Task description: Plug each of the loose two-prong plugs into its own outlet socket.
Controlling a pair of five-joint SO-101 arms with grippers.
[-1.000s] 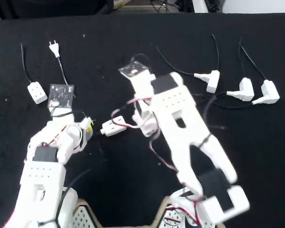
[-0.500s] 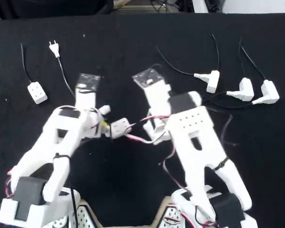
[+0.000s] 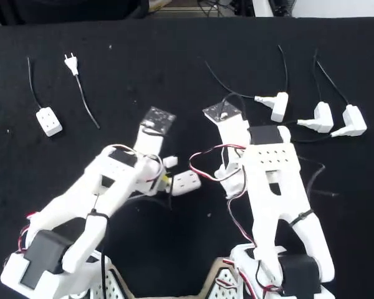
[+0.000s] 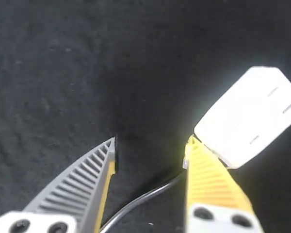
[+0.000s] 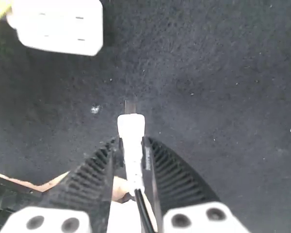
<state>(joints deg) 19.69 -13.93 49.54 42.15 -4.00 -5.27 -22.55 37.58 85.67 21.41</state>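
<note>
A white outlet socket (image 3: 186,182) lies mid-table on the black cloth. My left gripper (image 4: 151,145) is open just beside it. The socket (image 4: 250,116) touches the outer side of the yellow finger (image 4: 208,179), and a thin black cable runs between the fingers. My right gripper (image 5: 131,141) is shut on a white two-prong plug (image 5: 131,131), held a little above the cloth, with the socket (image 5: 58,24) a short way ahead of it. A loose plug (image 3: 70,61) and a second free socket (image 3: 48,121) lie at the far left.
Three white plug-and-socket pairs (image 3: 275,104), (image 3: 321,116), (image 3: 352,120) sit at the back right with black cables trailing off. The right arm (image 3: 268,162) stands close beside the left arm (image 3: 112,180). Red and white wires hang between them.
The left arm swung right across the table, and the middle socket shifted right and slightly nearer with it. The right arm also moved right, its plug still held.
</note>
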